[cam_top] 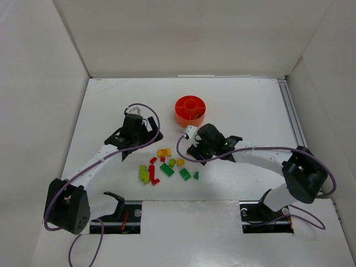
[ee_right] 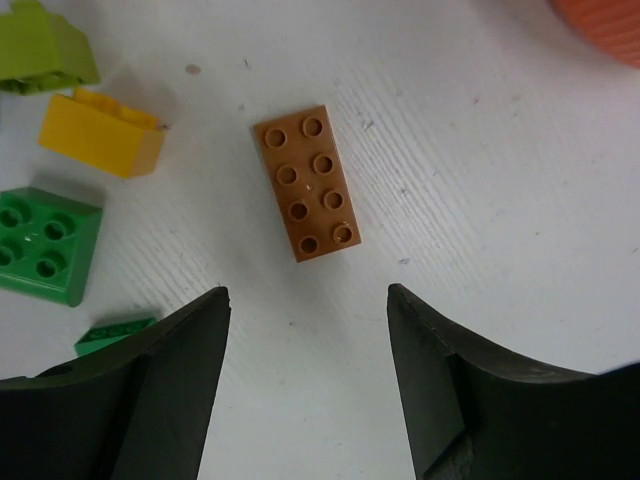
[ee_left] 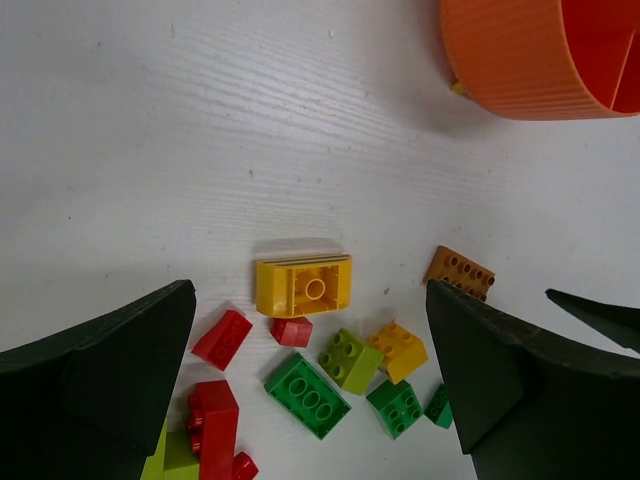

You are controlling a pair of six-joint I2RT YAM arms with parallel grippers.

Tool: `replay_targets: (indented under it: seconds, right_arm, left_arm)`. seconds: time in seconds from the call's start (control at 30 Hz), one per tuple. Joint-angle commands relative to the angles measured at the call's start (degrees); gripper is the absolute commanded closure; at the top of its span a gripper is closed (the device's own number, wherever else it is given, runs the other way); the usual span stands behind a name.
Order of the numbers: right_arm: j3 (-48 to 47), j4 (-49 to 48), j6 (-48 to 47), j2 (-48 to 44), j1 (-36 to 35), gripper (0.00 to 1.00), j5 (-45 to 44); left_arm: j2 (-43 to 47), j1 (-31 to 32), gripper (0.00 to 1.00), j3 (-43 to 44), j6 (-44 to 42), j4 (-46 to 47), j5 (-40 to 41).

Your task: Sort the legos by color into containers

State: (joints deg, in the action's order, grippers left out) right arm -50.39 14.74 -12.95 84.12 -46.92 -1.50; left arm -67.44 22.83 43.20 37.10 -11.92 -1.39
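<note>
**Brown brick (ee_right: 310,183) lies loose; nothing gripped**

The right gripper (ee_right: 307,292) has its jaws parted a moderate way, with nothing between them. The brown brick, a two-by-four, lies flat and studs up on the white table (ee_right: 480,180) just beyond the fingertips, untouched. At the left of that wrist frame:
- a yellow brick (ee_right: 100,135);
- a lime brick (ee_right: 45,45), cut off at the upper-left corner;
- a green two-by-two (ee_right: 45,245), clipped by the left edge;
- a green sliver (ee_right: 115,332), mostly hidden behind the lower-left finger.

The left gripper (ee_left: 308,300) is spread wide and empty over the loose legos (cam_top: 164,167). In the top view these lie mid-frame, below the orange dish (cam_top: 190,111) and apart from it. Its lower-left finger half covers red and lime pieces. Its right finger hides one end of the brown brick.

The dish is cut off at the upper right in both wrist views. From above, what its compartments hold is too small to tell.
</note>
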Motion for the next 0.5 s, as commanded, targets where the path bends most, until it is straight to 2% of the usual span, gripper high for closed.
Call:
replay_targets:
  seconds: [0.0, 0.13, 0.47]
  right_arm:
    - [-4.3, 3.0, -2.1, 3.5, -0.6, 0.30, 0.1]
    - [-7.1, 2.4, -3.4, 9.1, -1.3, 0.30, -0.5]
    - [-9.8, 0.2, -3.9, 15.3, -1.3, 0.30, -1.2]
  left_arm:
    - [2.5, 0.3, 0.01, -1.4, 1.0, 0.1, -0.7]
    - [3.6, 0.3, 0.01, -2.6, 1.6, 0.1, -1.2]
    - [5.3, 0.3, 0.01, -3.1, 2.1, -1.5, 0.6]
